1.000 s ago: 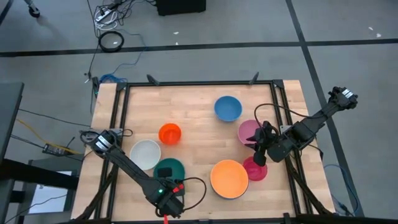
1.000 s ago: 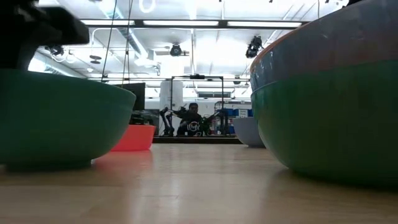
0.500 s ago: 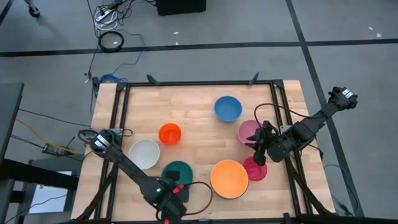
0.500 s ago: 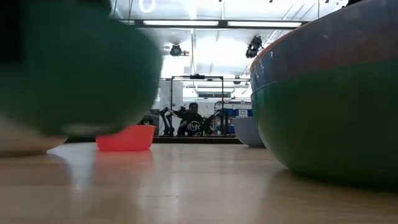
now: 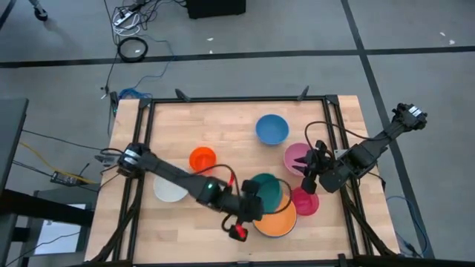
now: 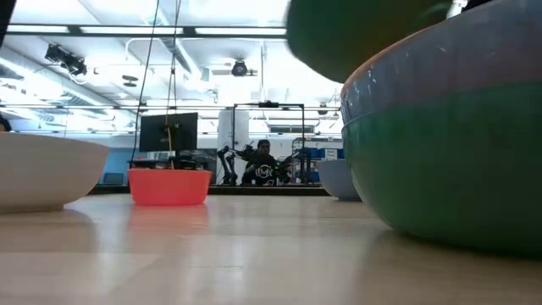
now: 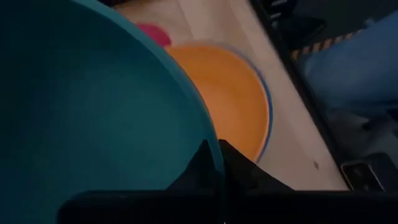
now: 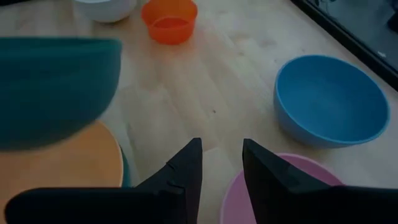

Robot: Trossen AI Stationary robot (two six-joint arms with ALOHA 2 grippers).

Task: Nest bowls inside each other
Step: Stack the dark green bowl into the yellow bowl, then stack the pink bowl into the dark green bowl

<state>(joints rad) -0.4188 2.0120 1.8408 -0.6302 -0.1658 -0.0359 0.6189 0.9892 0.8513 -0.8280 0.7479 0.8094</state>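
My left gripper [image 5: 255,200] is shut on the teal bowl [image 5: 269,190] and holds it in the air over the near right of the table. Below it sits the yellow-orange bowl [image 5: 276,219], nested in a blue rim [image 7: 268,118] and a green bowl [image 6: 449,169]. The teal bowl also shows in the right wrist view [image 8: 56,87]. My right gripper [image 8: 221,163] hangs open over the pink bowl [image 5: 298,156], near the small red bowl [image 5: 305,202], touching nothing. On the table also rest the white bowl [image 5: 168,190], the small orange-red bowl [image 5: 202,158] and a blue bowl [image 5: 272,128]. My left gripper holds the teal bowl by its rim [image 7: 212,144], on the side toward the table's left and near edges. One finger [image 7: 198,163] is inside the bowl and one [image 7: 241,167] outside. The fingers slant down from the table's left. The bowl hangs clear, mouth up.
The table's black frame [image 5: 223,99] runs along its edges. Bare wood lies at the far left [image 5: 185,126] and at the near left, where the teal bowl stood. A person sits far off in the room behind the table [image 6: 262,163].
My left gripper has lifted the teal bowl off the near left of the table. It has swung it up and toward the table's right edge, over the yellow-orange bowl, and the wrist has rolled on the way. The white bowl shows uncovered in the low view.
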